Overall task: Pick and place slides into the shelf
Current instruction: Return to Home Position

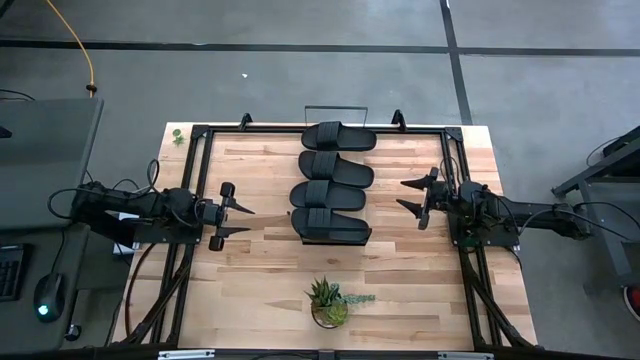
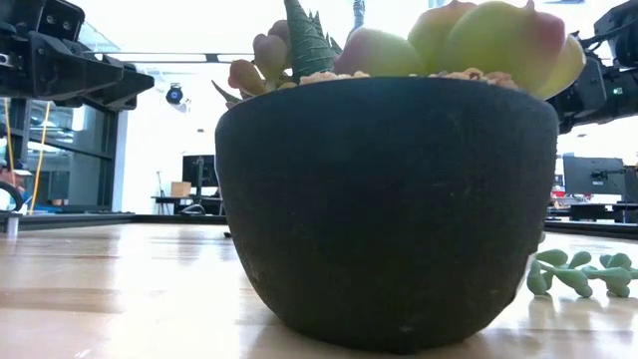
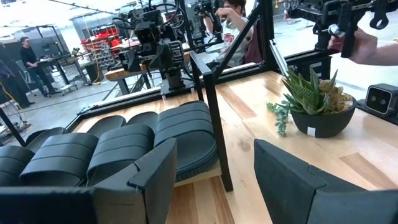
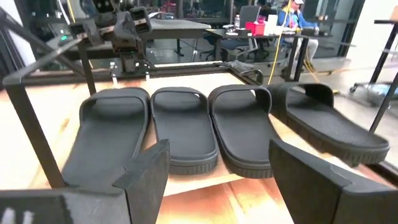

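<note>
Four black slides [image 1: 335, 185] lie side by side in a row running from near to far at the table's middle. They rest sole-down on the light-wood shelf board [image 3: 198, 178], which has black wire-frame ends [image 3: 212, 112]. In the right wrist view the farthest slide [image 4: 333, 127] sits askew beside the other three [image 4: 186, 130]. My left gripper [image 1: 249, 221] hovers open to the left of the row, facing the nearest slides [image 3: 186, 134]. My right gripper [image 1: 401, 194] hovers open to the right of the row. In the low view the plant pot hides the slides.
A dark pot with succulents [image 1: 328, 303] stands near the table's near edge and fills the low view [image 2: 389, 199]. A black frame [image 1: 200, 180] runs around the tabletop. A person's hand [image 3: 367, 43] shows beyond the table, with people and benches farther off.
</note>
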Robot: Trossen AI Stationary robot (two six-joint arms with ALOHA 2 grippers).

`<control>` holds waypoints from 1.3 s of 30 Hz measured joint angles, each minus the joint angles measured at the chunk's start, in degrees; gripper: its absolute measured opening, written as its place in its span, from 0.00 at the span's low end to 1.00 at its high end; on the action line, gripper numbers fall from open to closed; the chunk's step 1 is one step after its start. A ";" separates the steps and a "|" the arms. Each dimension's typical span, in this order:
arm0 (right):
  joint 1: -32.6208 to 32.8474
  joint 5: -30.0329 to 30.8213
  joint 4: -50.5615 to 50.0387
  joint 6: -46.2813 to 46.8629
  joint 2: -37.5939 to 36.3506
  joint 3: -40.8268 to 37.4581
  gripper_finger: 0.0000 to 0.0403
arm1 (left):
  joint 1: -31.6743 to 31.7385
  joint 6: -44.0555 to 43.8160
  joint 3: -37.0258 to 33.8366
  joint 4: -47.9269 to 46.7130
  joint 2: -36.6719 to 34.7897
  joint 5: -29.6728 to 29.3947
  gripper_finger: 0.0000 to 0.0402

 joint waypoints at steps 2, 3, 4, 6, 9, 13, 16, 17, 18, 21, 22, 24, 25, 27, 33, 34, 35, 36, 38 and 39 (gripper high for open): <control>-0.02 0.00 0.00 0.98 0.00 0.00 0.65 | 0.00 0.02 0.00 -0.01 0.00 0.00 0.49; 0.00 0.00 0.00 0.91 0.00 0.00 0.65 | 0.00 0.02 0.00 -0.01 0.00 0.01 0.49; -0.02 0.00 0.00 0.64 0.00 0.00 0.65 | 0.00 0.03 0.00 -0.01 0.00 -0.01 0.49; 0.00 0.00 0.00 0.68 0.00 0.00 0.65 | 0.00 0.04 0.00 -0.01 0.00 0.00 0.49; -0.01 0.00 0.00 0.95 0.00 0.00 0.65 | 0.00 0.09 0.00 0.00 0.00 0.01 0.49; 0.00 0.00 0.00 0.95 0.00 0.00 0.65 | 0.00 0.09 0.00 0.01 0.00 0.01 0.49; 0.00 0.00 0.00 0.95 0.00 0.00 0.65 | 0.00 0.09 0.00 0.00 0.00 0.01 0.49; 0.00 0.00 0.00 0.94 0.00 0.00 0.65 | 0.00 0.09 0.00 0.00 0.00 0.01 0.49; -0.02 0.00 0.00 0.94 0.00 0.00 0.65 | 0.00 0.09 0.00 0.01 0.00 0.01 0.49; 0.00 0.00 0.00 0.96 0.00 0.00 0.65 | 0.00 0.08 0.00 -0.01 0.00 0.01 0.49; 0.00 0.00 0.00 0.94 0.00 0.00 0.65 | 0.00 0.09 0.00 0.01 0.00 0.01 0.49; -0.02 0.00 0.00 0.96 0.00 0.00 0.65 | 0.00 0.09 0.00 0.01 0.00 0.01 0.49; -0.01 0.00 0.00 0.94 0.00 0.00 0.65 | 0.00 0.07 0.00 0.00 0.00 0.01 0.49; 0.00 0.00 0.00 0.94 0.00 0.00 0.65 | 0.00 0.07 0.00 0.00 0.00 0.01 0.49; -0.01 0.00 0.00 0.95 0.00 0.00 0.65 | 0.00 0.07 0.00 0.01 0.00 0.01 0.49; 0.00 0.00 0.00 0.94 0.00 0.00 0.65 | 0.00 0.07 0.00 0.01 0.00 0.01 0.49; -0.02 0.00 0.00 0.95 0.00 0.00 0.65 | 0.00 0.07 0.00 0.01 0.00 0.01 0.49; -0.01 0.00 0.00 0.95 0.00 0.00 0.65 | 0.00 0.06 0.00 0.01 0.00 0.02 0.49; -0.01 0.00 0.00 0.95 0.00 0.00 0.65 | 0.00 0.07 0.00 0.00 0.00 0.02 0.49; -0.02 0.00 0.00 0.96 0.00 0.00 0.65 | 0.00 0.07 0.00 0.01 0.00 0.02 0.49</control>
